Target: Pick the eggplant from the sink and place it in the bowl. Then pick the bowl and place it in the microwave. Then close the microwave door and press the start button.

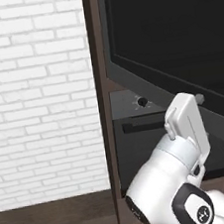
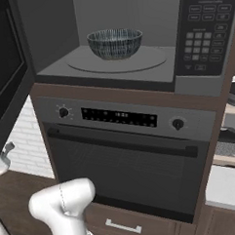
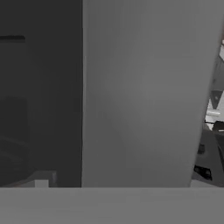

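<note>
The microwave (image 2: 131, 70) stands open. Inside it, the dark streaked bowl (image 2: 115, 43) sits upright on the round glass turntable (image 2: 150, 59). The eggplant and the sink are out of view. The microwave door (image 1: 174, 40), a black glass panel in a grey frame, swings out to the left (image 2: 2, 67). My gripper (image 1: 198, 99) is at the door's lower edge on its outer side, and one grey fingertip (image 2: 6, 150) shows. The jaws stand open with nothing between them. In the hand view a flat grey surface (image 3: 140, 87) lies very close.
The microwave's keypad panel (image 2: 203, 37) is to the right of the cavity. Below is a larger oven (image 2: 126, 158) with knobs, a display and a long bar handle. A white brick wall (image 1: 36, 94) and wooden floor lie left of the cabinet column. A counter edge (image 2: 228, 182) shows at the right.
</note>
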